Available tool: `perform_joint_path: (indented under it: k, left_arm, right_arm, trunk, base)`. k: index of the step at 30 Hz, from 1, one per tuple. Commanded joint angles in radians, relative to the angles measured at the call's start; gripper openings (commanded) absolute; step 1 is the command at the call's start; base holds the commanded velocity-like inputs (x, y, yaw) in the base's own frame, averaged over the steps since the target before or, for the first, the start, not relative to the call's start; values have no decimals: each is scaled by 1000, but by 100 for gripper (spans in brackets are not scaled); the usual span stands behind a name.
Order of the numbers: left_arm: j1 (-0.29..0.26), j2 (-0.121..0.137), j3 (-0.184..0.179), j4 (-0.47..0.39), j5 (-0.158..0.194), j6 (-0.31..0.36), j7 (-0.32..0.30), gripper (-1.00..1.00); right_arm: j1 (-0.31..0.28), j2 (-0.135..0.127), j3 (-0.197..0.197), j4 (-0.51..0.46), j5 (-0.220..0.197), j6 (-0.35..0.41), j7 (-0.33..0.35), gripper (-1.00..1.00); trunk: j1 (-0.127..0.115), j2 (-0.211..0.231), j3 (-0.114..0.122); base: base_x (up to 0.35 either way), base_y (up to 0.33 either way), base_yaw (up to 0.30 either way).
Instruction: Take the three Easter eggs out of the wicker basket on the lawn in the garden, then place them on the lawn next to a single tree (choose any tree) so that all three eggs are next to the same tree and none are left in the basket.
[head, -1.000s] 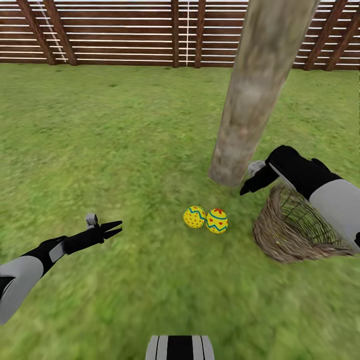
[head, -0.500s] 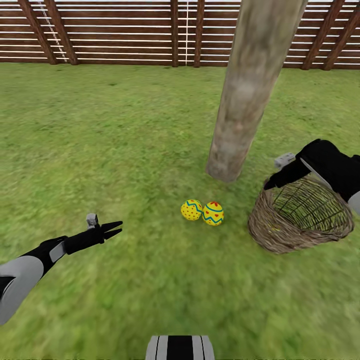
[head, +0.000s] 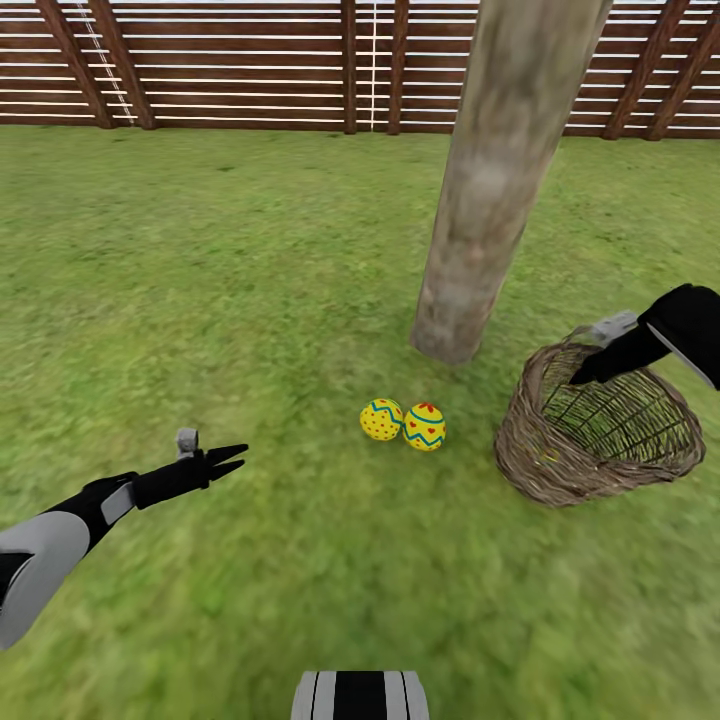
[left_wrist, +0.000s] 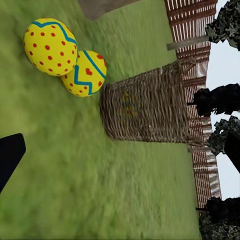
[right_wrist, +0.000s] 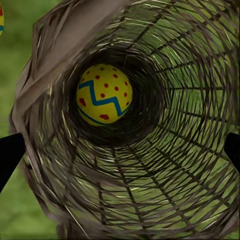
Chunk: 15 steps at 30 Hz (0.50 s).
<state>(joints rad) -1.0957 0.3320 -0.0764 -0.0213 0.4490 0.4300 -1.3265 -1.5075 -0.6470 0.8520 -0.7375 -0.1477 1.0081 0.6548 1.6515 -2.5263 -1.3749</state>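
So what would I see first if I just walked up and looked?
Probably the two yellow eggs lying side by side on the grass, just in front of the big tree trunk. Next, the wicker basket to their right, with a third egg deep inside and the right gripper above its mouth.

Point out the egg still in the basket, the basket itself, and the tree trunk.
Easter egg (right_wrist: 104, 94): right wrist view, middle of its shell.
Wicker basket (head: 530, 462): head view, outer woven wall.
Tree trunk (head: 490, 190): head view, mid-trunk bark.

Two touching Easter eggs (left_wrist: 65, 59) on the lawn (left_wrist: 75, 180) beside the wicker basket (left_wrist: 147, 106).
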Motion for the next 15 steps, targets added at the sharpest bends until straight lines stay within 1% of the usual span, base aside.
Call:
perform_joint_path:
  k: [1,5,11,15]
  left_arm:
    - [-1,-1,-8,0,8,10,-3,100]
    - [-1,-3,-8,0,8,10,-6,100]
    - [0,-7,-8,0,8,9,-9,100]
    - [-1,-8,-8,0,8,9,-10,100]
  right_arm:
    - [-2,-5,6,3,-12,3,-5,100]
    - [1,-9,8,17,-12,-16,-6,100]
    - [5,-6,15,36,-12,-50,-10,100]
    - [7,-4,16,46,-12,-76,-11,100]
  trunk:
    - [0,0,-1]
    - [0,0,-1]
    - [0,0,-1]
    - [0,0,-1]
  base:
    - [0,0,0]
    - [32,-40,0]
    - [61,-53,0]
    - [242,-91,0]
